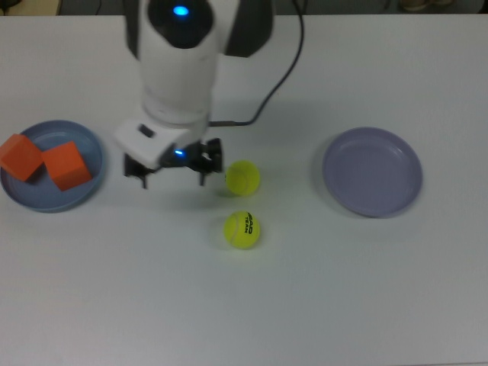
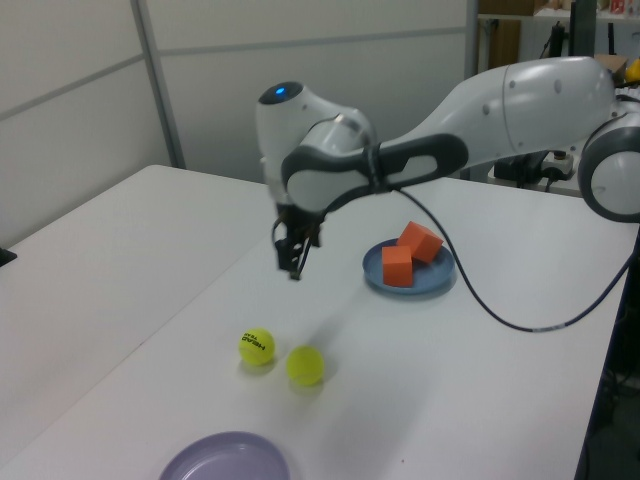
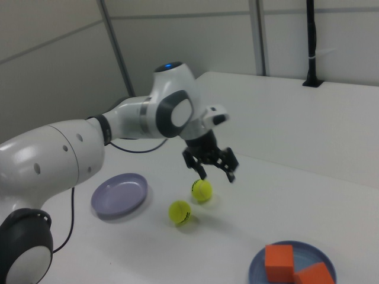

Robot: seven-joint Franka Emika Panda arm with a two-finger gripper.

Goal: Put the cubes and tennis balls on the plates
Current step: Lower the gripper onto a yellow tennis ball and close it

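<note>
Two orange cubes (image 1: pixel 20 156) (image 1: pixel 67 165) lie on the light blue plate (image 1: pixel 53 202) at the top view's left. Near the table's middle are two tennis balls, both lettered. The lavender plate (image 1: pixel 372 171) on the top view's right holds nothing. My gripper (image 1: pixel 174 174) hangs open and empty above the table, just to the top view's left of the upper ball. In the right view the gripper (image 3: pixel 214 170) hovers over the ball (image 3: pixel 202 189), apart from it.
The arm's black cable (image 1: pixel 274 76) trails over the far side of the table. A second white table (image 2: pixel 90 250) adjoins at the left view's left, with a wall behind it.
</note>
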